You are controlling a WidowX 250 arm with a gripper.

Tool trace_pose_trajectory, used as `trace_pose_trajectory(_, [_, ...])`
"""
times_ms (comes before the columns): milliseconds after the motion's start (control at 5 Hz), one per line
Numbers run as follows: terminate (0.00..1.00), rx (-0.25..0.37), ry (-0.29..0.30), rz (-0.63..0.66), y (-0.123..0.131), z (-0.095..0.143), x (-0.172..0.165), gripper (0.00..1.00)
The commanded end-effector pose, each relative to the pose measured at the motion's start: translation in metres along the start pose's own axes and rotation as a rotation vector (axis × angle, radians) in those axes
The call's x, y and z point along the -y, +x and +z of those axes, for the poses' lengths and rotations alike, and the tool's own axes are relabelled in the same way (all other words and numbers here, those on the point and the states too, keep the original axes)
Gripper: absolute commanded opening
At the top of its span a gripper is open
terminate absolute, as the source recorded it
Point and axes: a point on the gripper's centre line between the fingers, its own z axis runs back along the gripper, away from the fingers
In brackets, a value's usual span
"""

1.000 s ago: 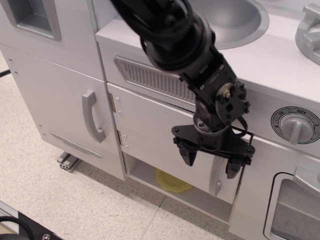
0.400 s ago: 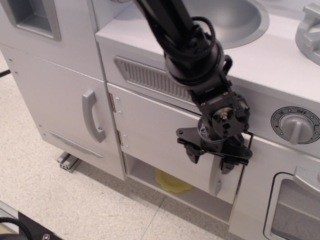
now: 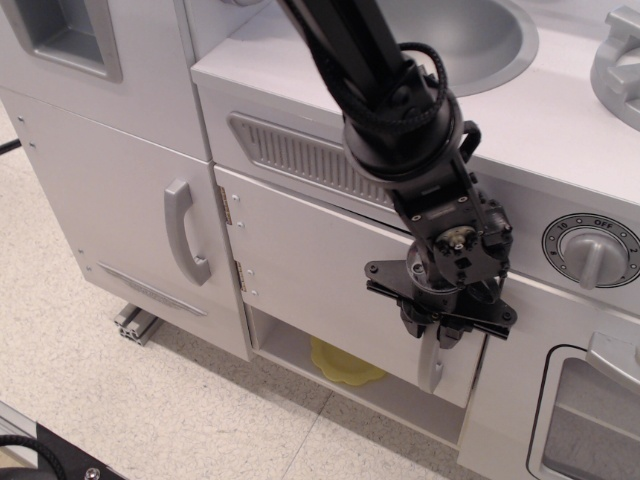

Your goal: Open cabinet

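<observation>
The cabinet (image 3: pixel 320 270) is a light grey wide flat door under the vent grille, with two small hinges (image 3: pixel 226 205) on its left edge. Its right edge stands slightly out from the frame. Its curved grey vertical handle (image 3: pixel 431 368) is near the right edge; only the lower part shows below my fingers. My black gripper (image 3: pixel 432 335) points down at the door, its two fingers drawn in on the upper part of the handle. Under the door's bottom edge, the inner shelf holds a yellow object (image 3: pixel 340 362).
A taller narrow grey door with its own curved handle (image 3: pixel 185 232) stands to the left. The windowed oven door (image 3: pixel 590 420) and a timer knob (image 3: pixel 592 250) are to the right. The sink bowl (image 3: pixel 470 35) is on top. Speckled floor lies below.
My gripper moved right and slightly down onto the handle, and its fingers went from spread wide to drawn in around it. The door has not visibly moved.
</observation>
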Motion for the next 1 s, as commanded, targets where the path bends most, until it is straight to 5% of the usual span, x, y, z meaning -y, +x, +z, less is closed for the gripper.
trace_pose_trajectory(0, [0.0,0.022,-0.026,-0.032,-0.01,0.015,-0.001,0.0])
trace_pose_trajectory(400, [0.0,-0.017,-0.035,-0.084,-0.036,0.028,-0.027,0.0])
trace_pose_trajectory(600, [0.0,-0.071,-0.069,-0.046,-0.037,0.045,-0.034,1.0])
trace_pose_trajectory(800, [0.0,-0.178,-0.074,-0.039,-0.033,0.069,-0.041,1.0])
